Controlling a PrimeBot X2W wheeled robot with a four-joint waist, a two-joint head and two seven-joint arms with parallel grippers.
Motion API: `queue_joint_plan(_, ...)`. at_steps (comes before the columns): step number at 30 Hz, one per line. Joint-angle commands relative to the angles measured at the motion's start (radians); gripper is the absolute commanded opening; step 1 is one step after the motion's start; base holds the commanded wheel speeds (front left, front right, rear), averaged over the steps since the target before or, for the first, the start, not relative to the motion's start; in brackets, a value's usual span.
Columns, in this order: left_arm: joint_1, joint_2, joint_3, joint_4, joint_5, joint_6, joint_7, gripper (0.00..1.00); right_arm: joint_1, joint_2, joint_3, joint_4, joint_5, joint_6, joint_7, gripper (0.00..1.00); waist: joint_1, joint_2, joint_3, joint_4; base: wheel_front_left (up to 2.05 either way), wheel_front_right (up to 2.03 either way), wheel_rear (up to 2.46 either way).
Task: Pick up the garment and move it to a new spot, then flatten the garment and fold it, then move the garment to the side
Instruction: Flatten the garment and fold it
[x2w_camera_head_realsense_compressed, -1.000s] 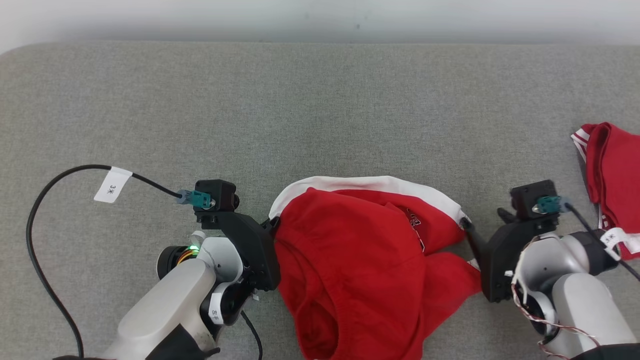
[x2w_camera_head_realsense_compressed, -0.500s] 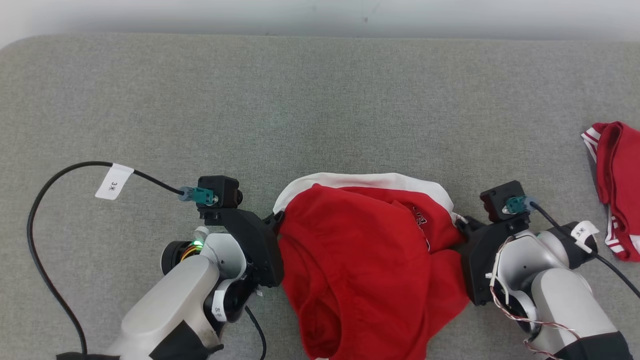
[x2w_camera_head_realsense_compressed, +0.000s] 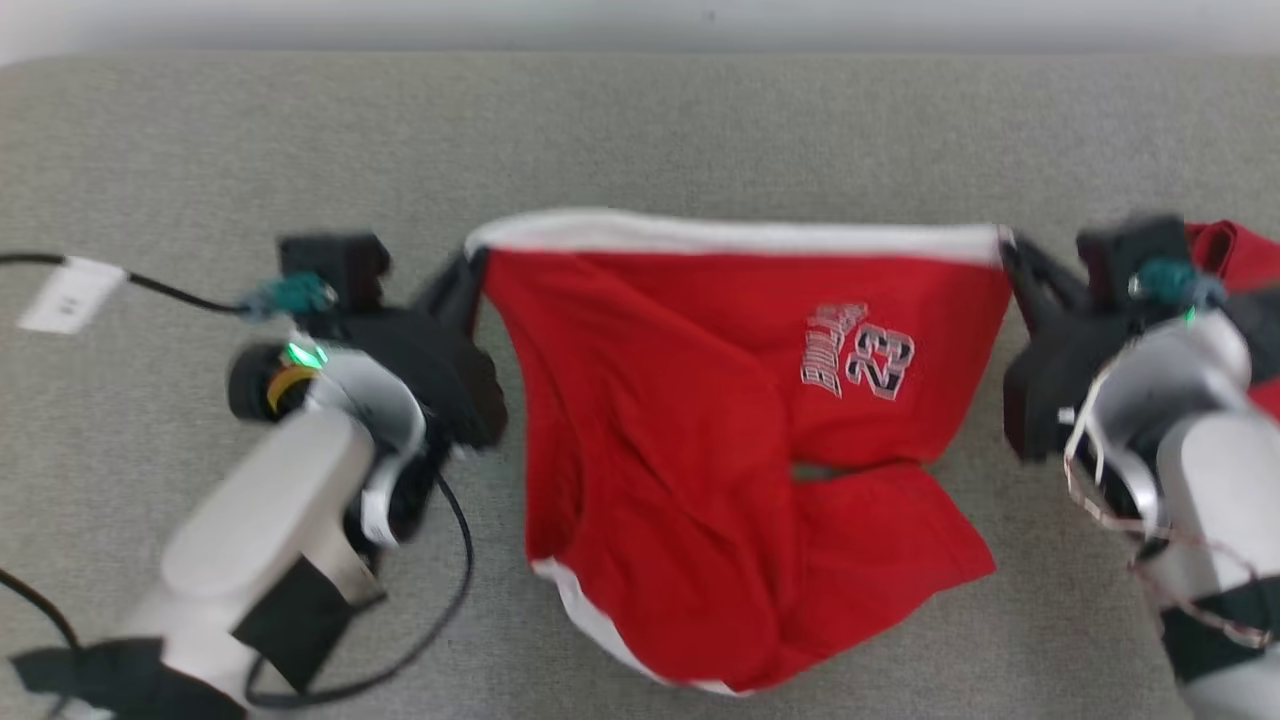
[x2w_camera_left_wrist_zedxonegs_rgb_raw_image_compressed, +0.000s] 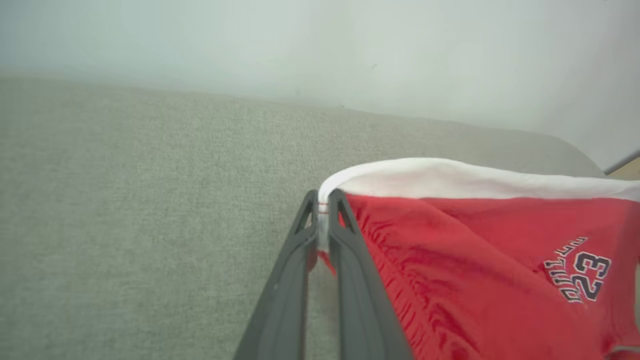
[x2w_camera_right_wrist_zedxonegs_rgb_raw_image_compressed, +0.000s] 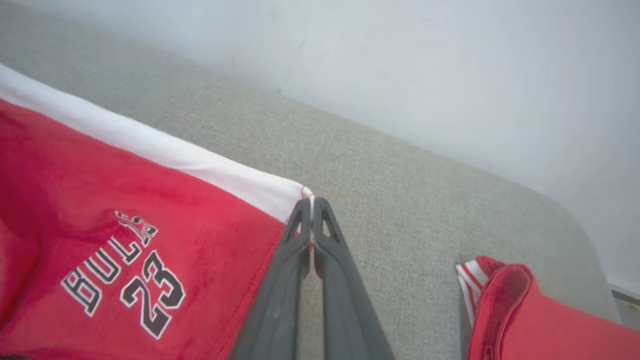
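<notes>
The garment is a pair of red shorts (x2w_camera_head_realsense_compressed: 700, 420) with a white side stripe and a "BULLS 23" print (x2w_camera_head_realsense_compressed: 858, 362), held up over the grey surface. Its side stripe is stretched taut between my two grippers. My left gripper (x2w_camera_head_realsense_compressed: 470, 268) is shut on the stripe's left end (x2w_camera_left_wrist_zedxonegs_rgb_raw_image_compressed: 324, 196). My right gripper (x2w_camera_head_realsense_compressed: 1008, 245) is shut on the right end (x2w_camera_right_wrist_zedxonegs_rgb_raw_image_compressed: 306, 194). The legs point to the right, one beyond the other. The print (x2w_camera_right_wrist_zedxonegs_rgb_raw_image_compressed: 125, 280) shows close by in the right wrist view.
A second red garment (x2w_camera_right_wrist_zedxonegs_rgb_raw_image_compressed: 525, 315) with white-striped trim lies at the right end of the grey padded surface (x2w_camera_head_realsense_compressed: 640, 130), just beyond my right wrist. A pale wall runs along the far edge. A black cable with a white tag (x2w_camera_head_realsense_compressed: 65, 293) trails from my left arm.
Both grippers have risen and moved apart, pulling the side stripe from a slack curve into a straight line. The shorts now hang open with the print in full view. The head camera has shifted.
</notes>
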Motion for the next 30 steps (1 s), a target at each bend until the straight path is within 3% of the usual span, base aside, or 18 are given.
queue_joint_plan(1,-0.039,0.021,0.015,-0.012,0.021,0.004,-0.02,0.0,-0.058,-0.02,0.026,-0.008,0.015,0.0,-0.015,0.0,0.0,-0.0001,0.034,-0.024,0.0,0.0,0.0)
queue_joint_plan(9,-0.305,0.129,0.064,-0.067,0.118,-0.023,-0.064,0.0,-0.468,-0.149,0.189,0.068,0.065,0.0,-0.152,0.0,0.0,-0.0001,0.205,-0.074,0.0,0.0,0.0)
queue_joint_plan(15,-0.483,0.171,0.157,-0.093,0.11,-0.047,-0.126,0.0,-0.761,-0.156,0.216,0.207,0.0,0.0,-0.309,0.0,0.0,-0.0001,0.291,-0.105,0.0,0.0,0.0)
queue_joint_plan(22,-0.656,0.224,0.262,-0.137,0.154,-0.018,-0.237,0.0,-1.0,-0.123,0.114,0.334,-0.149,-0.002,-0.486,0.0,0.0,-0.0001,0.337,-0.119,0.0,0.0,0.0)
queue_joint_plan(30,-0.686,0.235,0.335,-0.21,0.268,-0.013,-0.283,0.0,-1.091,-0.054,-0.031,0.346,-0.348,-0.004,-0.643,0.0,0.0,-0.0001,0.344,-0.125,0.0,0.0,0.0)
